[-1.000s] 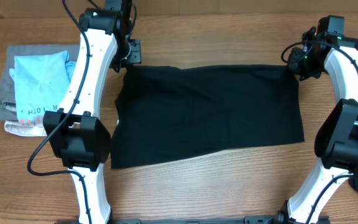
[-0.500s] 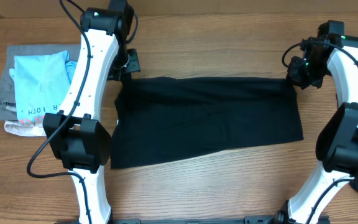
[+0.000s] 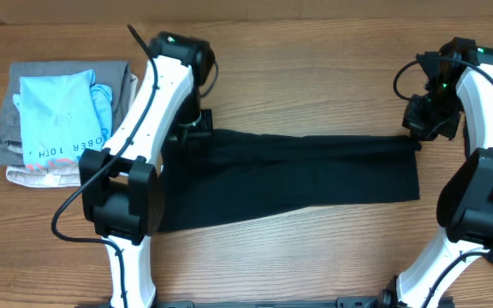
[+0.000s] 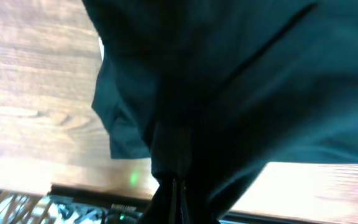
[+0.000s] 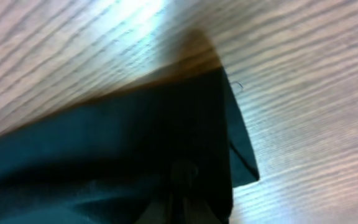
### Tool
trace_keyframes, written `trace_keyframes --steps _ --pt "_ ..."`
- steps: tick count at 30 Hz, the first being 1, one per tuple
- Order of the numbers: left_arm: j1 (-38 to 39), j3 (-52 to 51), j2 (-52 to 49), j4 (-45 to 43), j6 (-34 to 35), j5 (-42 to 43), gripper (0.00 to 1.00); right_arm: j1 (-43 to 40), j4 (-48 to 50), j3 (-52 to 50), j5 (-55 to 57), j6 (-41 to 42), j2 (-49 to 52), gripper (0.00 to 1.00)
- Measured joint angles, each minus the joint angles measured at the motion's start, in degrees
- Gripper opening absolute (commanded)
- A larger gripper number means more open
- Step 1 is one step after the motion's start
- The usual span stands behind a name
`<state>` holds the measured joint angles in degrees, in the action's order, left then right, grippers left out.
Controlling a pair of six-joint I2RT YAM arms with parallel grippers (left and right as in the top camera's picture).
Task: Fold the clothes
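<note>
Left jaws and right jaws each pinch a far corner of the black cloth garment (image 3: 298, 175). A folded clothes pile (image 3: 58, 111) lies at the wooden counter's (image 3: 315, 51) left edge.

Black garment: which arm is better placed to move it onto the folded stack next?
Left, likely: the left gripper holds the black garment at the corner nearest the folded stack; the right gripper holds the opposite corner.
</note>
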<state>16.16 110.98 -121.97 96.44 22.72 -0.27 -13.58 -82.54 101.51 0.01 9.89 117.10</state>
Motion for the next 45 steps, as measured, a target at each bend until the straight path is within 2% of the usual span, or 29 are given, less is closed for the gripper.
trace_keyframes --steps 11,21,29,32,35,37,39,41,45 --pt "-1.1 -8.8 14.0 -2.3 1.4 -0.6 0.04 -4.4 -2.6 -1.0 0.7 4.0 0.0 0.04" --pt "-1.4 -27.9 13.1 -15.8 1.8 -0.4 0.04 -4.3 2.6 -8.5 0.8 4.9 0.0 0.04" --pt "-4.3 -32.8 13.1 -19.9 2.0 -0.4 0.06 -4.3 4.9 -11.7 0.6 5.1 0.0 0.04" --pt "-4.9 -32.9 13.1 -20.0 2.0 -0.4 0.08 -4.3 4.6 -12.0 0.6 5.3 0.0 0.12" --pt "-5.0 -32.9 13.1 -19.6 1.8 -0.5 0.17 -4.3 3.7 -12.0 0.7 5.4 0.0 0.18" --pt "-5.0 -32.9 13.1 -18.9 1.3 -0.7 0.31 -4.3 3.2 -12.0 0.9 5.2 0.0 0.26" --pt "-5.0 -32.9 13.1 -17.8 0.6 -0.9 0.50 -4.3 2.9 -12.0 1.0 5.3 0.0 0.37" --pt "-5.0 -33.0 13.1 -16.8 -0.1 -0.7 0.52 -4.3 2.7 -12.0 1.1 5.7 0.0 0.45" --pt "-5.2 -32.8 13.1 -14.8 -1.9 0.2 0.49 -4.3 1.0 -11.5 1.3 5.5 0.0 0.51"
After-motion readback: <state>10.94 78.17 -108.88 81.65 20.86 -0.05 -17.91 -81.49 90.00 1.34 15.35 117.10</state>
